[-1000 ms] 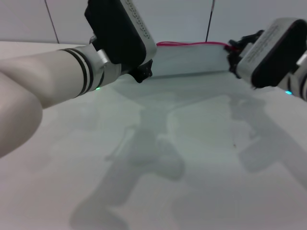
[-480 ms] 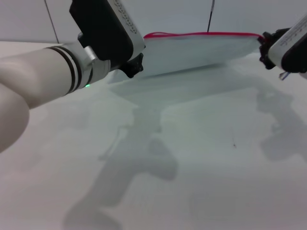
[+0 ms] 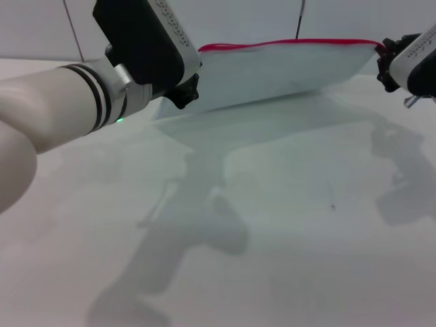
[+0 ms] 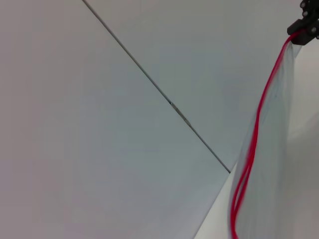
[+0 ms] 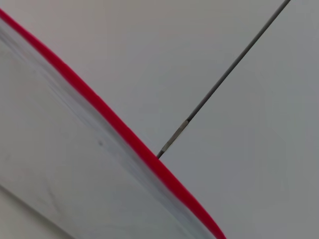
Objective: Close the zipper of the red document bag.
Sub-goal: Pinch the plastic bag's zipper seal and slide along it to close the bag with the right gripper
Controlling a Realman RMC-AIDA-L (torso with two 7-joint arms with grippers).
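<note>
The clear document bag (image 3: 272, 68) stands tilted on its long edge above the white table, stretched between both grippers. Its zipper (image 3: 286, 43) runs as a thin red line along the top edge. My left gripper (image 3: 185, 92) is shut on the bag's left end, which hides behind the black wrist. At the top right corner my right gripper (image 3: 385, 61) is shut on the zipper's end. The left wrist view shows the zipper (image 4: 256, 134) as two red lines parted near the camera and merging toward the right gripper (image 4: 305, 25). The right wrist view shows the zipper (image 5: 114, 124) close up.
The white table (image 3: 272, 238) spreads in front, carrying only the arms' shadows. A pale wall with dark seams (image 3: 298, 20) rises right behind the bag. My left forearm (image 3: 48, 109) fills the left side of the head view.
My right gripper has moved to the right with the end of the red edge. The bag has been stretched wide and lifted higher, and my left gripper has shifted slightly left and up.
</note>
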